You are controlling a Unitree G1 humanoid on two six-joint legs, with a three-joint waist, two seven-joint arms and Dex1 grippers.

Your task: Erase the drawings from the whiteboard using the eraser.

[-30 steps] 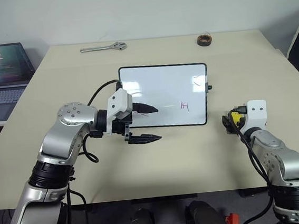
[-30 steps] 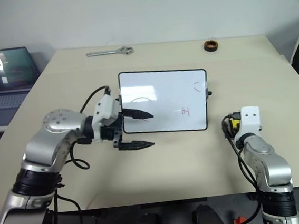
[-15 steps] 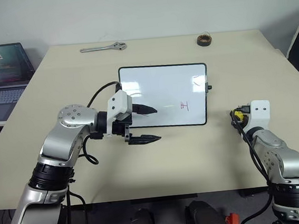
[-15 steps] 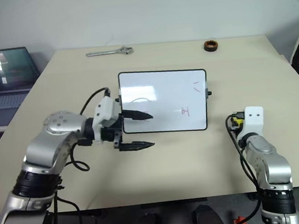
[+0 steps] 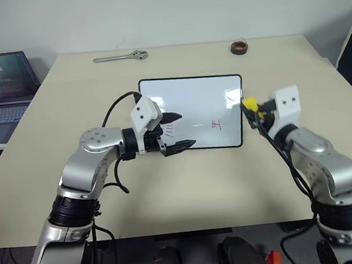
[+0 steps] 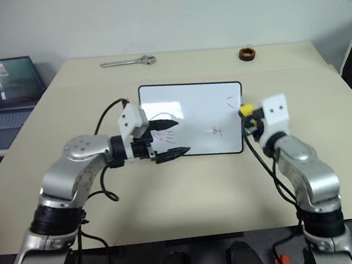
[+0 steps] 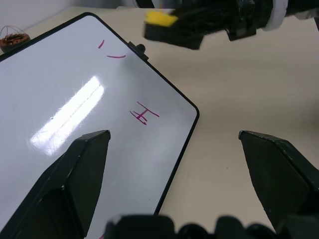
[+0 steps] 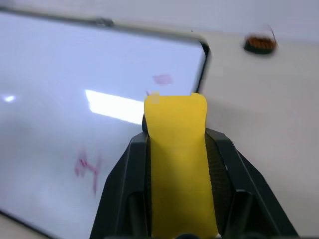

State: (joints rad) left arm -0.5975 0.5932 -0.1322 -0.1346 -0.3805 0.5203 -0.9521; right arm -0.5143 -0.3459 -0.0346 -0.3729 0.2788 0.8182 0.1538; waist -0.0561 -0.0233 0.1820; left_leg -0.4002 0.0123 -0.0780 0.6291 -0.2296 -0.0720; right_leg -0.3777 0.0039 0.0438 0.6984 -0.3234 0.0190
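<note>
the right gripper (image 5: pixel 253 108) was clamped on the yellow eraser (image 8: pixel 179 164), held just beside the right edge of the whiteboard (image 5: pixel 191 99), which lay flat on the table (image 5: pixel 231 183). the left gripper (image 5: pixel 179 132) stood wide open over the board's left part, near the red drawings (image 7: pixel 143 112).

One whiteboard (image 5: pixel 193 111), one eraser (image 5: pixel 250 105), one wrench (image 5: pixel 121 57), one copper wire coil. One laptop (image 5: pixel 0 86). Two grippers: left (image 5: pixel 177 132), right (image 5: pixel 253 107).
</note>
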